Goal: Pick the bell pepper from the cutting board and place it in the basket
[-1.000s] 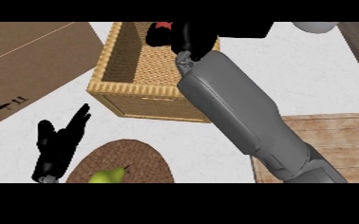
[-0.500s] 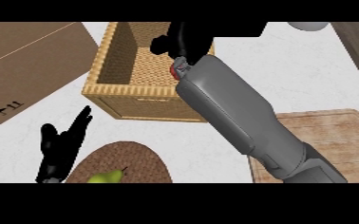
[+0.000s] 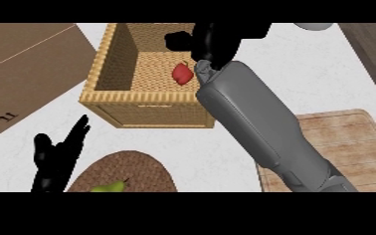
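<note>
Inside the basket (image 3: 110, 64), the red bell pepper (image 3: 181, 73) lies on the woven floor near the right side, just below the right hand (image 3: 214, 42). The right hand hangs over the basket's interior; its fingers (image 3: 178, 40) look spread, and no part of them visibly closes on the pepper, though the forearm hides part of the hand. The cutting board (image 3: 345, 144) lies on the bench (image 3: 323, 74) at the lower right, partly covered by the forearm.

Risk on withdrawal: the forearm crosses the basket's near wall, so a low pull back could catch the rim and shift or tip the basket. Fingers close to the pepper could also drag it.

The left hand (image 3: 55, 164) rests open at the lower left, beside a round mat (image 3: 140, 167) carrying a pear (image 3: 109, 187).
</note>
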